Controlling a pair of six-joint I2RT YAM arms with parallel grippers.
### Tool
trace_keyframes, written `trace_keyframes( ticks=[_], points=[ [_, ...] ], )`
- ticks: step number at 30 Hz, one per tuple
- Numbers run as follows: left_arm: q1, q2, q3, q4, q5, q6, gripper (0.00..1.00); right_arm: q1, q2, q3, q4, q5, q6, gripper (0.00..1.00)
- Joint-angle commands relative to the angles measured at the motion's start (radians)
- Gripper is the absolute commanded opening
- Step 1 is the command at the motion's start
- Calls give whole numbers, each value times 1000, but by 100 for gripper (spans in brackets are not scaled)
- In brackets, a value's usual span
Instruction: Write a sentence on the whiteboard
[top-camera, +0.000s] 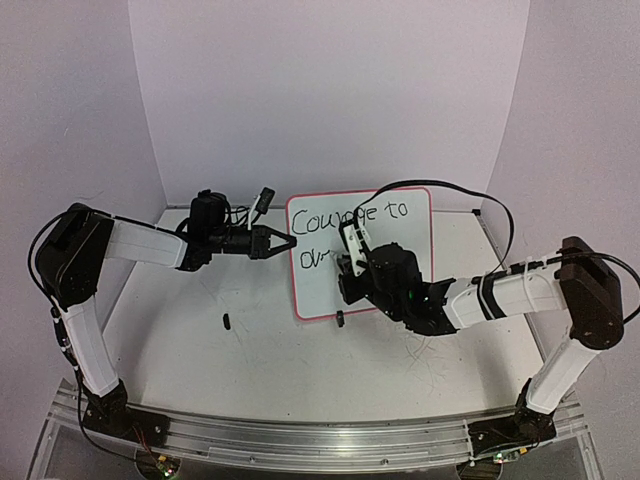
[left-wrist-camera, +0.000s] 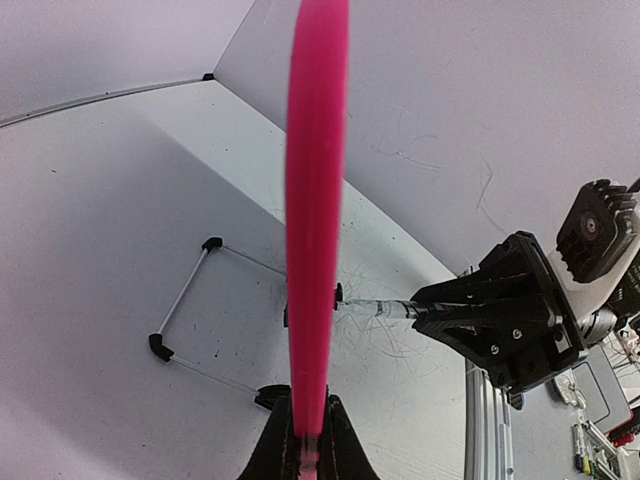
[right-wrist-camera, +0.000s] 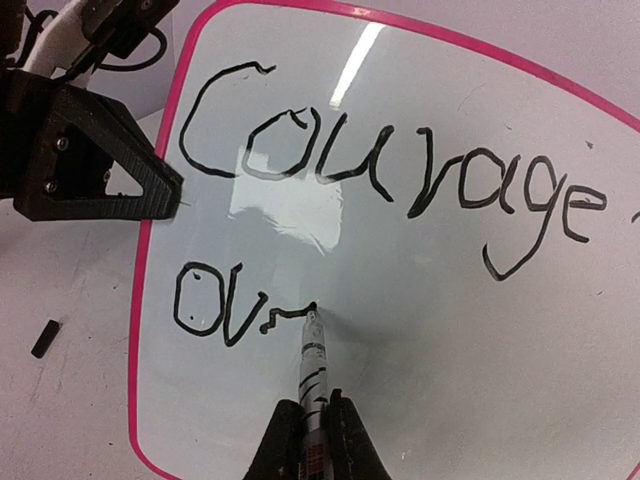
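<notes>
Left tool clamped on whiteboard left frame edge. Right tool clamped on marker; whiteboard straight ahead, marker tip touching it.

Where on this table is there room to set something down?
Bare: the table between the whiteboard and the metal rail, beside a black piece. Crowded: the board's left side, where the left gripper clamps it and the right gripper holds a marker.

The whiteboard is smooth and glossy, mirroring a light streak, its pink frame looks like plastic, the worktop is matt and scuffed, and the rail along its near edge is bare metal.
</notes>
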Motion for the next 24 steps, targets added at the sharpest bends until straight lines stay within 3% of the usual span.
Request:
trace_keyframes(
  ticks=[1,24],
  points=[
    [-13,-40,16,24,40,32,0,-10,15,36,45,8,-45,0],
    [-12,-33,20,23,42,31,0,-5,19,-2,2,-86,-20,0]
  ],
)
